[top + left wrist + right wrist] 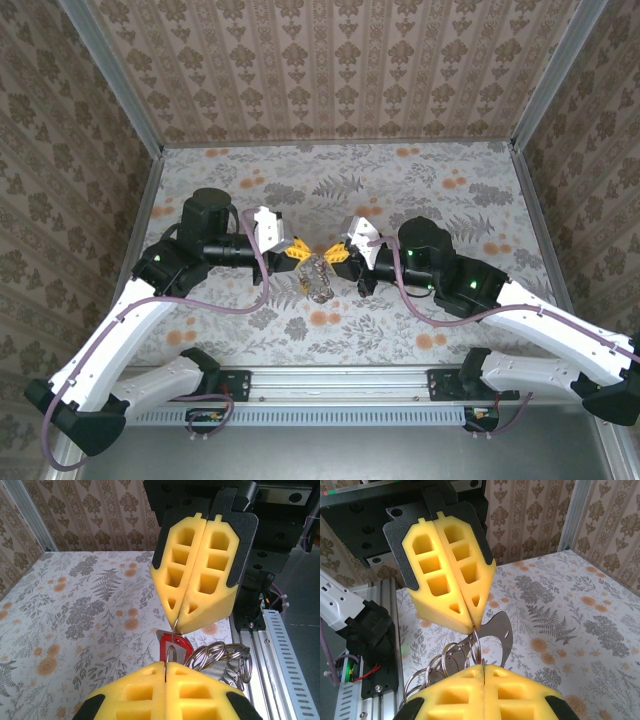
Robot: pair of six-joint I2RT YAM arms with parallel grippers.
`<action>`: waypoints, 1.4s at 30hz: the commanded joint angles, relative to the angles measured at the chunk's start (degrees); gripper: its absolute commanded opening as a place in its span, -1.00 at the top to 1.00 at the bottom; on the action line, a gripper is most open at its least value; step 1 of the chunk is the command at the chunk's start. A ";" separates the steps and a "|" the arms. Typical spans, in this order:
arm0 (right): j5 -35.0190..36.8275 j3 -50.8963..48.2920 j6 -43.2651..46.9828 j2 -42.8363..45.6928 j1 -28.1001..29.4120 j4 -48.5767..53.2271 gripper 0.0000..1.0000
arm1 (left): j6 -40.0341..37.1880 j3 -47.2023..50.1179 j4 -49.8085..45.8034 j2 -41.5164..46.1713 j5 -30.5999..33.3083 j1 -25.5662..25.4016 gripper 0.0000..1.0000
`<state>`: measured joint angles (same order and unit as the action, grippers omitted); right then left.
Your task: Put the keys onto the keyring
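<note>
Damask-patterned walls (330, 60) close in a floral-papered bench (450, 170), with an aluminium rail (330, 385) along its near edge. Above the middle of the bench the two arms meet tip to tip. The left gripper (297, 250) has its yellow fingers pressed fully together, pinching a thin wire ring beside the red key (176, 647). In the right wrist view the key's other face looks flat and grey. The right gripper (338, 252) is likewise fully closed, nipping a thin wire ring of the keyring (318, 280) that passes through the key's head. The rest of the keyring, a bunched cluster of silvery rings, trails from between the two gripper tips towards the near edge. Whether the cluster touches the bench I cannot tell.
</note>
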<state>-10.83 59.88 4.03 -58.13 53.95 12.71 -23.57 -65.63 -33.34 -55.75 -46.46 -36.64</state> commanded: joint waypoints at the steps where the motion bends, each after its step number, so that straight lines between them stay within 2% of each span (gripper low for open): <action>1: -0.77 -0.33 -1.06 -0.15 0.37 -2.13 1.00 | 1.21 0.15 2.06 1.25 -1.27 0.26 1.00; 42: -0.51 -0.54 -1.61 0.03 0.58 -1.28 1.00 | 1.20 0.28 2.32 1.25 -1.09 0.26 1.00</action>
<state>-11.11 59.88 3.60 -58.98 53.95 11.92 -23.57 -65.58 -33.30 -55.75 -46.46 -36.64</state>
